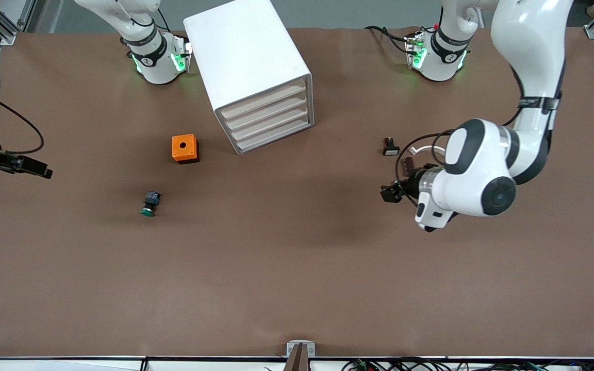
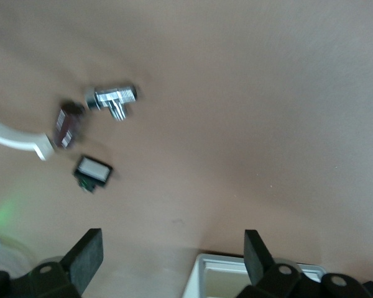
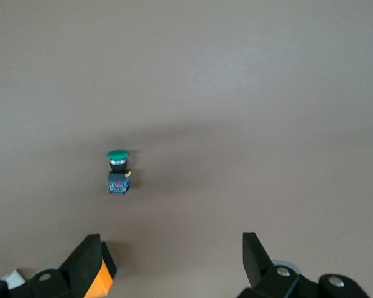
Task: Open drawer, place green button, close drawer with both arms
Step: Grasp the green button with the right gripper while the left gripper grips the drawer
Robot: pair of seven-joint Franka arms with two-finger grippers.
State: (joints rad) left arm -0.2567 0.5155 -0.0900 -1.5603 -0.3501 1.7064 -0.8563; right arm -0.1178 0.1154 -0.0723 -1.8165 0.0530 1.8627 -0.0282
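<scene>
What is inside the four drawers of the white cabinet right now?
Nothing can be seen inside: all four shallow white drawers of the white box cabinet are shut, so their contents are hidden. The small green-capped push button lies on the brown table.

Even overhead light is washing the brown table [image 1: 297, 268], casting only soft shadows; one is pooling at about seven o'clock of the cabinet [image 1: 256, 72]. Green lamps are glowing on both arm bases. The left wrist view is smearing with motion blur; the right wrist view is staying fairly crisp.
</scene>
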